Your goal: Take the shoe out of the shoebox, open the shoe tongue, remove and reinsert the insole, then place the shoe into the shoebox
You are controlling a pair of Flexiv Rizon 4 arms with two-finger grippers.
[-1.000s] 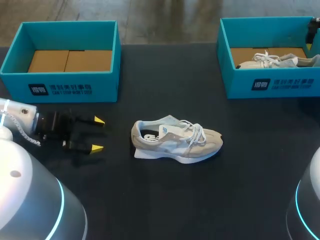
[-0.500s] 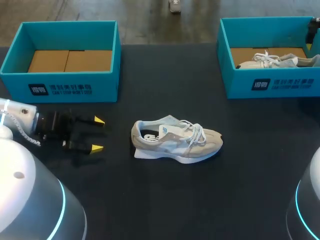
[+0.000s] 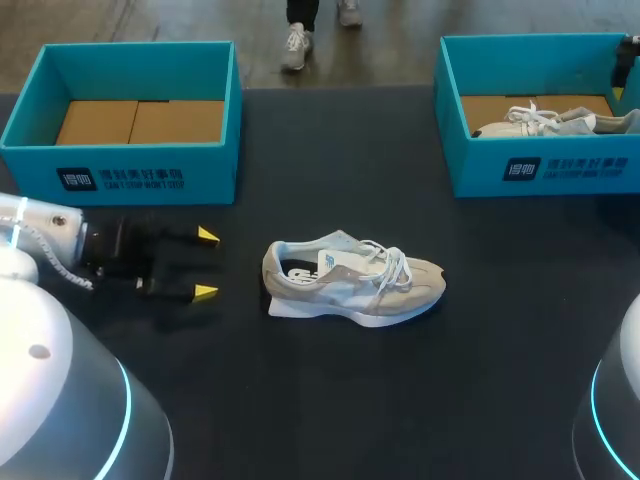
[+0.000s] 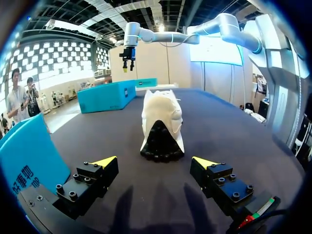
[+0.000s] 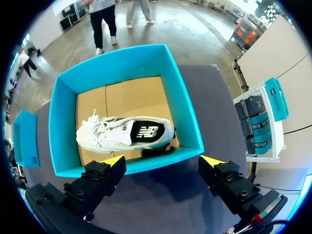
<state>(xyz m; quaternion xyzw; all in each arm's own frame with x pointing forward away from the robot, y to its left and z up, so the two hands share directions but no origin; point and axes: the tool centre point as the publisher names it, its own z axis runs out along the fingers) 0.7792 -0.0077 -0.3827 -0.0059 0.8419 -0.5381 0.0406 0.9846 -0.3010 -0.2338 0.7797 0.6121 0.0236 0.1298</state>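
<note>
- The left box sits up and to the left of the shoe. The head view shows its bare cardboard floor, while my left wrist view catches only one teal wall.
- My left pincer is released, fingers spread, near the shoe's heel but apart from it. My left wrist view shows that heel straight ahead of the gap.
- The shoe lies on the table, outside both boxes, toe pointing right.
- The right box, up and to the right of the shoe, holds a second shoe. Only my right wrist view shows its dark insole.
- My right pincer hangs released above the right box, grasping nothing. It barely shows in the head view.
</note>
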